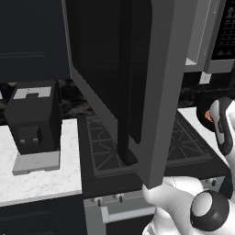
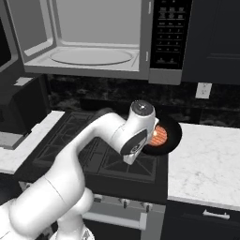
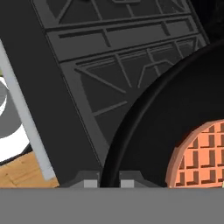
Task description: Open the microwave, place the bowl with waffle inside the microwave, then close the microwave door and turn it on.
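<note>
The microwave [image 2: 89, 42] hangs above the stove with its cavity open and its glass turntable bare. The microwave door [image 1: 137, 82] stands swung far out to the left, its dark handle [image 1: 124, 133] facing the room. The bowl with waffle [image 2: 164, 136] is a dark shallow bowl holding an orange-brown waffle [image 3: 199, 157]; it is at the stove's right edge, below the keypad. My gripper [image 3: 108, 181] is shut on the bowl's rim [image 3: 114, 148], one fingertip on each side of it. In the right base view the hand covers the bowl's left part. Whether the bowl rests on the stove or hangs above it I cannot tell.
A black coffee machine [image 1: 34, 117] stands on the white counter left of the stove [image 2: 93, 145]. White marble counter [image 2: 206, 159] lies right of the bowl. The open door juts out over the stove's left half. The black keypad strip [image 2: 171, 33] is on the microwave's right.
</note>
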Robot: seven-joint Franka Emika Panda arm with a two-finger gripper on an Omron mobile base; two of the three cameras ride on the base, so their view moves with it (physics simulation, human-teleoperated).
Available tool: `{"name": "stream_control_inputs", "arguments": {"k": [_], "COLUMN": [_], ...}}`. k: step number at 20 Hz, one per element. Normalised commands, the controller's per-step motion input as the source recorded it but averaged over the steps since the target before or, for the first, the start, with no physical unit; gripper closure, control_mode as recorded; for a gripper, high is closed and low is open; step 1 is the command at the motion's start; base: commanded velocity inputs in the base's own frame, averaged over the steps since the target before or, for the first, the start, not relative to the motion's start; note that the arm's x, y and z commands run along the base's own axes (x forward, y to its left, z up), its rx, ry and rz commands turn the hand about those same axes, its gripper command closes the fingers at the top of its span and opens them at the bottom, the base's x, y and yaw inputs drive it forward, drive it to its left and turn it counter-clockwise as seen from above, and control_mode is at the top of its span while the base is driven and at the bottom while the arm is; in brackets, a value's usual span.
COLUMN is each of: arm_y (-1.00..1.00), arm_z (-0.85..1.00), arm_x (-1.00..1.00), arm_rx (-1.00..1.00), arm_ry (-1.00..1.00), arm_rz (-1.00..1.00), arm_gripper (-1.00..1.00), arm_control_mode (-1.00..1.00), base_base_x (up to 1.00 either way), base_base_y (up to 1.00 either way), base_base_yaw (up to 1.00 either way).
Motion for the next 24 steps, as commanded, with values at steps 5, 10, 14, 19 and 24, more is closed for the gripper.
{"name": "stream_control_inputs", "arguments": {"k": [5, 10, 14, 19, 24], "arm_y": [0.56, 0.38, 0.38, 0.31, 0.18], "arm_z": [0.21, 0.08, 0.31, 0.62, 0.83], "arm_x": [0.02, 0.04, 0.0, 0.0, 0.01], "arm_rx": [-0.01, -0.02, -0.1, -0.01, 0.0], "arm_ry": [-0.01, 0.0, 0.0, 0.0, 0.0], "arm_rz": [0.33, 0.37, 0.38, 0.17, -0.01], "arm_gripper": [1.0, 1.0, 1.0, 1.0, 1.0], "arm_control_mode": [-1.0, -1.0, -1.0, -1.0, -1.0], "base_base_x": [0.0, 0.0, 0.0, 0.0, 0.0], "base_base_y": [0.0, 0.0, 0.0, 0.0, 0.0], "base_base_yaw": [0.0, 0.0, 0.0, 0.0, 0.0]}}
